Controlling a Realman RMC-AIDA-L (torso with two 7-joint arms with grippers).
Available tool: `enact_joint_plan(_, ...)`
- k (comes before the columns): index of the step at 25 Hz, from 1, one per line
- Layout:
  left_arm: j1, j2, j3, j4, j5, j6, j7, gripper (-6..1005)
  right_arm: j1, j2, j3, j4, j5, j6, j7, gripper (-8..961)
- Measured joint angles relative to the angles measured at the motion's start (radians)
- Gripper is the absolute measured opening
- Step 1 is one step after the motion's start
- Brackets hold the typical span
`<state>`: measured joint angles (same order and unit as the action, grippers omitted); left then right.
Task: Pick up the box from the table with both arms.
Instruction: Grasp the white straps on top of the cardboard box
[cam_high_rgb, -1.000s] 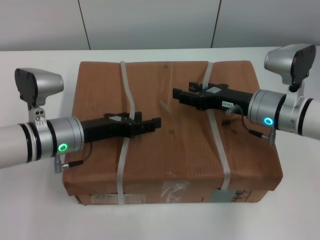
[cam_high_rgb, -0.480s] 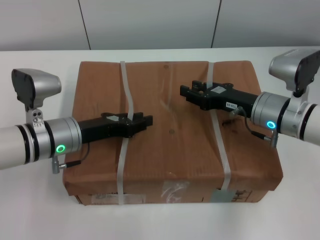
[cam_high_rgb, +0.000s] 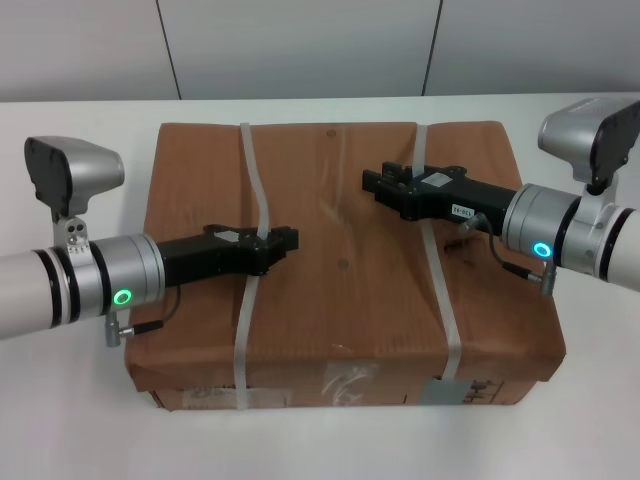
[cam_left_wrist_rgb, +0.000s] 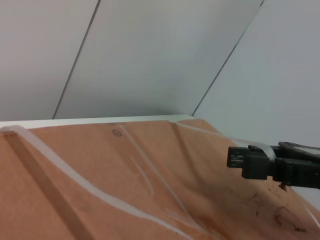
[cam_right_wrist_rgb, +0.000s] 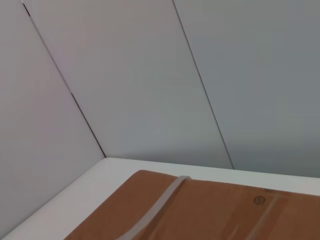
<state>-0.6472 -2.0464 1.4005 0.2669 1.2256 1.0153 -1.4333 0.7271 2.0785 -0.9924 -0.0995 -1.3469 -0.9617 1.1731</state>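
**K:** Nearest the head camera we've got the front face of the box (cam_high_rgb: 340, 270), black print and a grey label (cam_high_rgb: 437, 392) along its lower edge. Box sits flat on the table (cam_high_rgb: 90, 420), roughly centred in front of us.

**M:** Straps?

**K:** Two whitish ones running front to back over the top. Left strap (cam_high_rgb: 247, 300) bows sideways partway along, right strap (cam_high_rgb: 438, 290) is straighter.

**M:** Where are our arms?

**K:** Both reach in over the lid from the sides. Left gripper (cam_high_rgb: 285, 241) is over the left strap, pointing inward, about mid-depth on the box. Its fingers are nearly closed, but we can't tell from any view if it touches the cardboard.

**M:** And the right?

**K:** Right gripper (cam_high_rgb: 372, 184) is a bit farther back, just inboard of the right strap, pointing toward the left one. Left wrist view catches its tip (cam_left_wrist_rgb: 240, 159) above the lid. Its fingers are about half open and closing.

**M:** Behind that?

**K:** Far edge of the box, a strip of table, then the grey panelled wall (cam_high_rgb: 300, 45).
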Motion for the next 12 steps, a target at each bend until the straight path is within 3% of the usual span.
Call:
enact_joint_plan(7, 0.002, -0.002, 0.000, -0.003, 0.000, 0.000, 0.007, 97, -0.027, 0.000, -0.002, 0.000, 0.003, -0.034, 0.161, 351)
enact_joint_plan(12, 0.016, -0.002, -0.003, 0.001, -0.001, 0.000, 0.007, 98, -0.076, 0.000, 0.000, -0.007, 0.013, -0.049, 0.244, 238)
